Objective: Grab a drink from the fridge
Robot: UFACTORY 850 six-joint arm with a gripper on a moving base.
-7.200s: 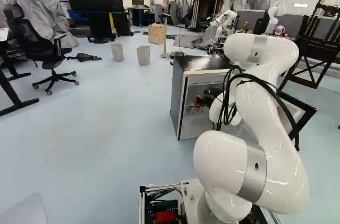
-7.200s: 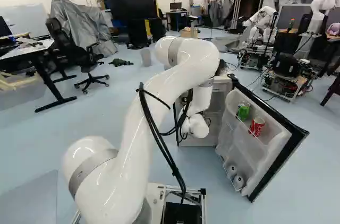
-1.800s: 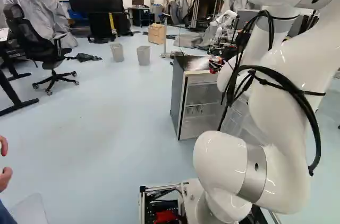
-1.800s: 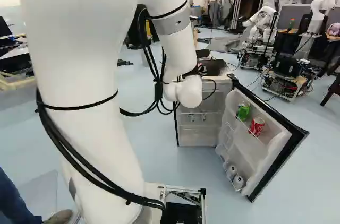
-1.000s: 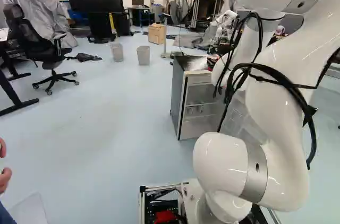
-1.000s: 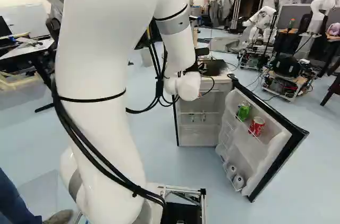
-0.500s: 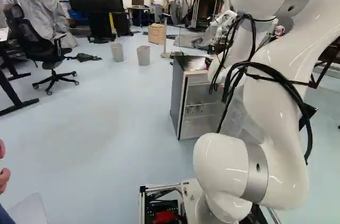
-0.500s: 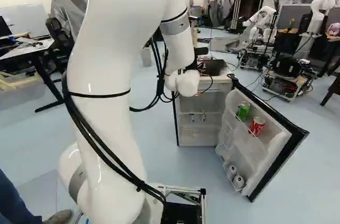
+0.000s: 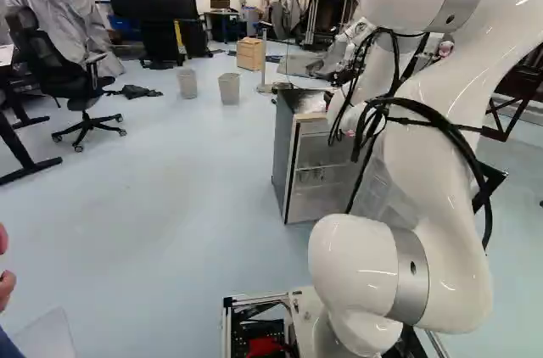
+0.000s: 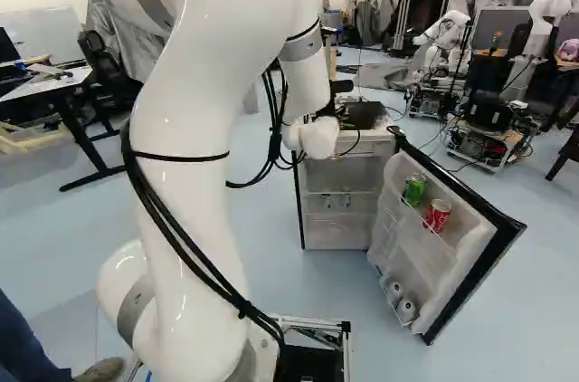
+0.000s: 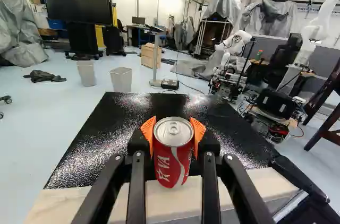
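Note:
In the right base view my gripper point(image 10: 329, 109) is mostly hidden behind the wrist, by the fridge top. The wrist view shows the gripper point(image 11: 173, 134) shut on an upright red can point(image 11: 172, 161), an orange pad on either side. Beneath and beyond the can lies the black fridge top point(image 11: 114, 123); whether they touch, I cannot tell. The fridge point(image 9: 288, 159) stands with its door point(image 10: 425, 260) wide open. A green can point(image 10: 414, 190) and another red can point(image 10: 438, 215) sit in the door shelf, white ones point(image 10: 406, 310) lower down. Small cans point(image 10: 336, 201) stand inside.
The open door juts out to the fridge's right. Another robot point(image 10: 448, 42) and a wheeled base with electronics point(image 10: 488, 128) stand beyond it. Two bins point(image 9: 229, 88) and an office chair point(image 9: 81, 86) are to the left. A person's hand point(image 9: 4, 277) shows at the far left.
My upper arm and wrist have shifted left in the left base view, while the upper arm has moved right in the right one. The base, fridge and door stay where they were.

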